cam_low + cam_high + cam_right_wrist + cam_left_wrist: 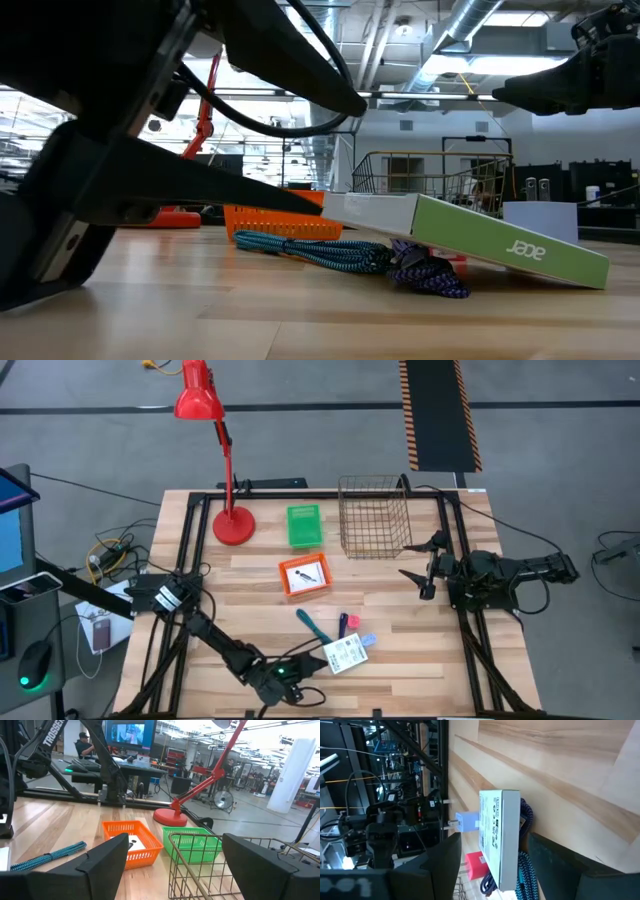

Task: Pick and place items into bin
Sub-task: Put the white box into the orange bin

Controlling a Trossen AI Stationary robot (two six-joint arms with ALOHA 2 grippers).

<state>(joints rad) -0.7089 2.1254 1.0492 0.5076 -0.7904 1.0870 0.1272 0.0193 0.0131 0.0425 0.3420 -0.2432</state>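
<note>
Wood table point(400, 650), L gripper point(318, 682) jaws half open at white box point(345, 654)

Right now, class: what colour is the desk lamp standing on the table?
Red all over: the desk lamp, shade, stem and round base, shows best in the high view.

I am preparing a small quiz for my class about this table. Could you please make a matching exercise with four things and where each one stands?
Things:
1. red desk lamp with round base
2. empty wire mesh basket
3. flat white and green box
4. shallow orange plastic tray

Places, seen from above:
A. near the table's front edge, beside the left pincer
B. middle of the table
C. back left corner area
D. back right area, close to the right pincer

Pairs: 1-C, 2-D, 3-A, 4-B
</note>
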